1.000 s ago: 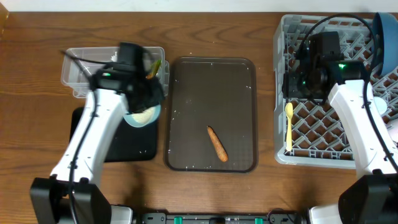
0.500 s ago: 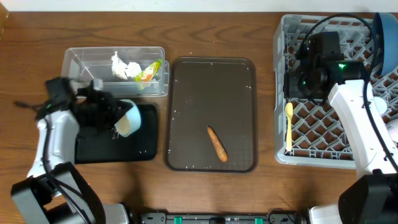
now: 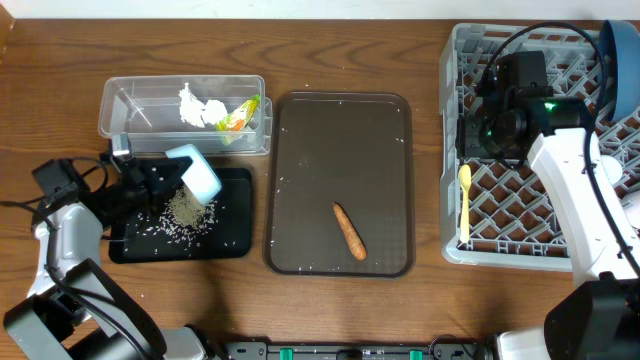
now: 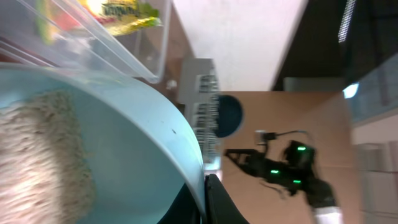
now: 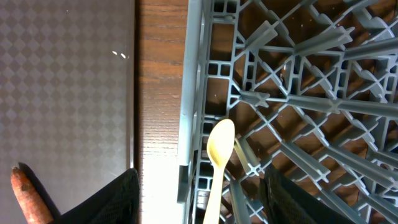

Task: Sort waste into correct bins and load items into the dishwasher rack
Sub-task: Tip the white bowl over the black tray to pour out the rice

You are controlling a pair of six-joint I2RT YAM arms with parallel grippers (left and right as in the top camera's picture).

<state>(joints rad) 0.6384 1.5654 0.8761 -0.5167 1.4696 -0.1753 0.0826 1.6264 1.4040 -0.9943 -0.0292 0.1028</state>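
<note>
Moved since half a second ago: left arm drawn back toward the left edge of the bench; light-blue cup tipped mouth-down; rice grains now heaped and scattered on the black tray. No change at the right arm.

Hazards, judged from the present layout, largest item first:

- Dishwasher rack, already holding the pale yellow spoon and dark-blue bowl. Risk of leftover rice carried in with the cup, given grains visible inside it in the left wrist view. Empty fully before transfer.
- Brown serving tray, with the carrot stick lying loose and unsorted. Likely to roll away under an off-centre pinch.
- Clear tub, holding the tissue and wrapper, just beside the cup. Risk of striking its front wall while righting the cup.
- Black tray, shallow-rimmed, with grains close to its left side. Risk of spill onto the bench under hard shaking.

Pose:

- Left arm raised, reaching in from the far left, wrist rolled over. Left jaws clamped on the cup above the tray.
- Right arm hovering over the rack's left part. Right jaws spread wide, empty, above the spoon.
</note>
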